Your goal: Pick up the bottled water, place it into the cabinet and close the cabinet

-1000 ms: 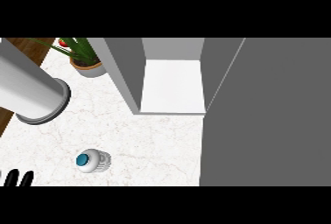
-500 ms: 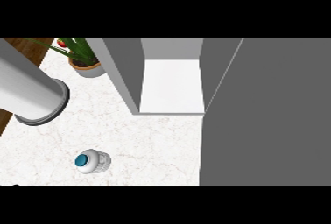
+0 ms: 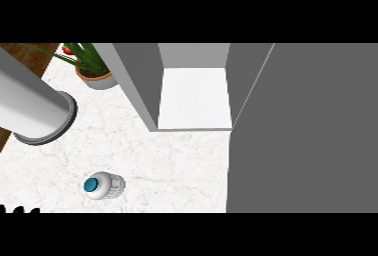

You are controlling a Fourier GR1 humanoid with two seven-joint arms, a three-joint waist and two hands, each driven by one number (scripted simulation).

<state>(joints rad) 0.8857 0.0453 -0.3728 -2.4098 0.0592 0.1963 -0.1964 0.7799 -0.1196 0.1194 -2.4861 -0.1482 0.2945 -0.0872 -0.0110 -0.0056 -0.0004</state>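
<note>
- Bottled water (image 3: 103, 185) stands upright on the marble counter (image 3: 170, 165), seen from above at a slant: teal cap on the left, clear ribbed body to the right of it. Nothing touches it, so the pick isn't done yet.
- Rel. to the bottle: the cabinet (image 3: 193, 95) is up and to the right, well apart. Its white shelf floor shows between grey side walls, so it's open and ready to take the bottle.
- Big grey panel (image 3: 303, 130) fills everything right of the bottle, from the cabinet's right wall down to the view's lower edge. Prob. the cabinet door swung open towards the camera, which would be why the shelf is exposed; can't be sure.
- Left hand (image 3: 16, 210): only black fingertips poke in at the lower edge, down-left of the bottle, near but apart. Too little shows; can't tell if it's released or clenched. It holds nothing visible.
- Right hand: not in view at all.
- Grey cylinder (image 3: 33, 107) lies above-left of the bottle and the potted plant (image 3: 92, 67) sits further up, beside the cabinet's left wall. Both are off the bottle-to-shelf line, so prob. no obstacle.
- Judgement: task is at the start. Next comes the reach, and a side grasp on the body looks safer than one from the cap, as an upright bottle may tip if nudged.
</note>
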